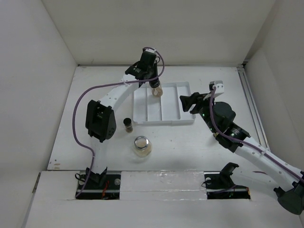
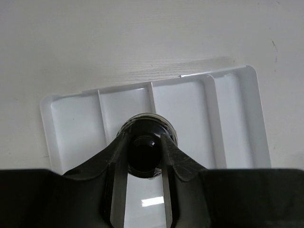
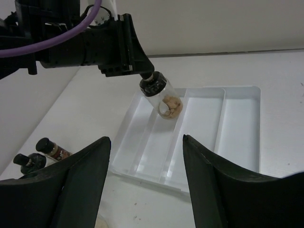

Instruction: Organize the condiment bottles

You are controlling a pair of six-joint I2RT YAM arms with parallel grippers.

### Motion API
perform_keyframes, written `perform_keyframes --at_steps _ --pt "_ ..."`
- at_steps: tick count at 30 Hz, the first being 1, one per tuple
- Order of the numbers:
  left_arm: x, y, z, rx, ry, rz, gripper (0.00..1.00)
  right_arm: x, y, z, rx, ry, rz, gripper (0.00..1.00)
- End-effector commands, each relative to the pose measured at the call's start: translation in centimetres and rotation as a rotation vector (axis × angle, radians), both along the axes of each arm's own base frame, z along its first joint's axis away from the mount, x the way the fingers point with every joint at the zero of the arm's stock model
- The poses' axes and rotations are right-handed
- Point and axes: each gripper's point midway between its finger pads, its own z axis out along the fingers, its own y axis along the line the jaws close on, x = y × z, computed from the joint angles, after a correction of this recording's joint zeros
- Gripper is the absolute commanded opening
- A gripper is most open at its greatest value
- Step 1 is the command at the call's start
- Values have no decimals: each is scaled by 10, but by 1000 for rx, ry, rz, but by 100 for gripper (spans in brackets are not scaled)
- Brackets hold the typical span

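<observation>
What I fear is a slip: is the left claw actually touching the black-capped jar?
Touching. In the left wrist view the fingers of the left claw press both sides of the cap of the black-capped jar, with no gap.

Left arm (image 1: pixel 114 97) stretched forward, left gripper (image 1: pixel 155 83) clamped (tilted down); right gripper (image 1: pixel 186 104) hovering, jaws apart

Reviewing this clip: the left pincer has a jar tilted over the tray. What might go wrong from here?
1. The left pincer grips the black-capped jar by its cap only, and the jar hangs tilted above the white tray. Released like this, it may topple or land across a divider.
2. The right pincer hovers open by the tray's right edge, so a careless move might nudge the tray.
</observation>
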Motion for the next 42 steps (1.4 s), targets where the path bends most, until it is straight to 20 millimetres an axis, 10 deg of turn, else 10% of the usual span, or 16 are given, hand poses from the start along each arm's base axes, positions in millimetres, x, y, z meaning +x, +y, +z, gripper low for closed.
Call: perform_keyframes --at_steps 1,21,30,35,42 --pt "12 -2 40 -27 -129 26 12 2 -6 14 36 -35 -19 68" --pt "11 5 -8 126 -116 94 12 4 -2 8 24 -21 -10 68" --pt "10 6 -30 141 -83 97 36 3 -1 8 24 -21 -1 73" --pt "3 -5 28 19 -167 59 68 -1 3 11 29 -29 31 84" --pt "-36 7 164 -158 -368 21 84 -16 28 5 -10 6 163 91"
